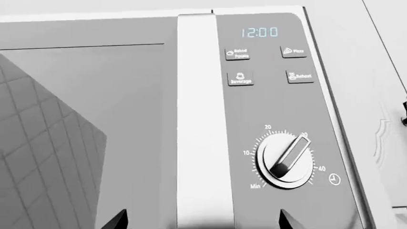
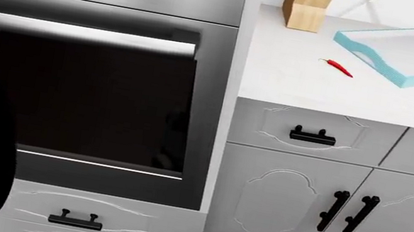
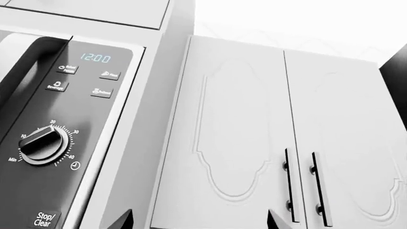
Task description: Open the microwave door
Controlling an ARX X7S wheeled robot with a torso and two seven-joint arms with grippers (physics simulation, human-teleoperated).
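The microwave fills the left wrist view: its grey glass door (image 1: 89, 119) is shut, with a tall silver handle (image 1: 203, 124) beside the control panel (image 1: 279, 95) with clock, buttons and a timer dial (image 1: 286, 160). My left gripper (image 1: 202, 222) is open, its dark fingertips (image 1: 117, 220) set wide on either side of the handle, just short of it. In the right wrist view the microwave panel (image 3: 57, 138) is at one side, and my right gripper (image 3: 200, 222) is open in front of a white wall cupboard (image 3: 235, 138). The head view does not show the microwave.
In the head view a built-in oven (image 2: 91, 95) is below, with drawers under it. A white counter (image 2: 324, 79) holds a knife block (image 2: 307, 6), a red chilli (image 2: 337, 67) and a light blue tray (image 2: 410, 53). Wall cupboard doors have black handles (image 3: 289, 183).
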